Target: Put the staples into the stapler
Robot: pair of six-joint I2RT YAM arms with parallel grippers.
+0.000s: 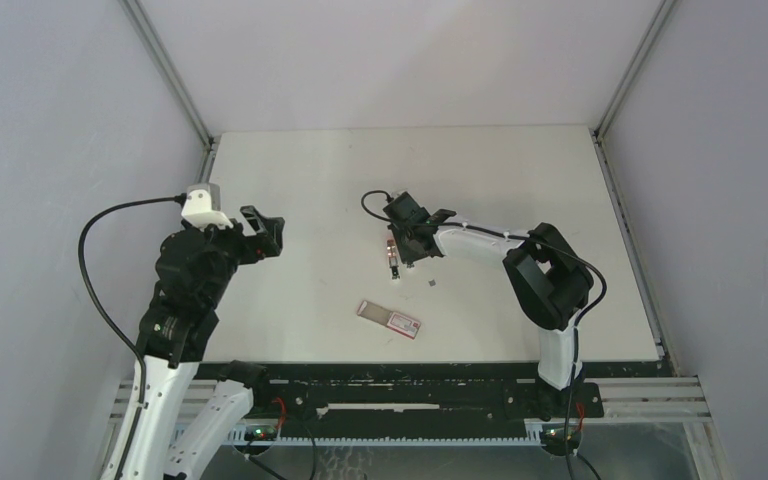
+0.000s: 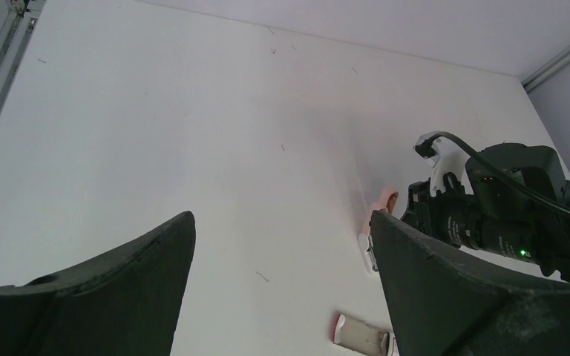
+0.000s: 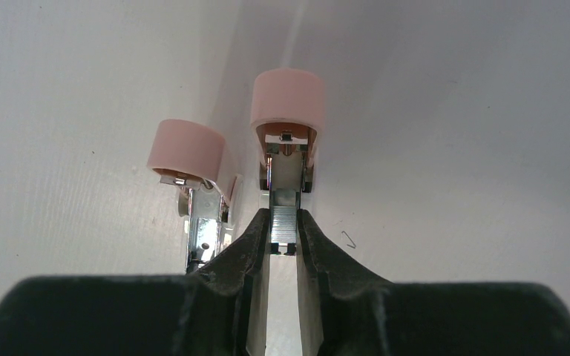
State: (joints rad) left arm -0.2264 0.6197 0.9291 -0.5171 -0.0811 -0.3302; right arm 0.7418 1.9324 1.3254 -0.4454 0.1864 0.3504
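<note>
Right pincer [image 3: 284, 221]: nipped shut on a short silver staple strip [image 3: 283, 231], one dark finger on each side of it. Held end-on at the open stapler [image 3: 288, 100], in line with its metal channel and just short of the pink cap at the far end; touching the channel or hovering over it, cannot tell. Stapler swung open on the white counter [image 1: 310, 180], its second pink-capped half lying just left of the channel in the right wrist view. A single loose staple [image 3: 349, 239] on the counter just right of the stapler. Staple pack [image 1: 388, 318]: flat, pink-red with a white patch, lying on the counter nearer the arm bases than the stapler, apart from it and untouched. A tiny dark speck [image 1: 431, 285] between stapler and pack, slightly to the right. Left pincer [image 1: 272, 230]: jaws spread wide with nothing between them, above the counter well to the left of the stapler and pointing toward it
</note>
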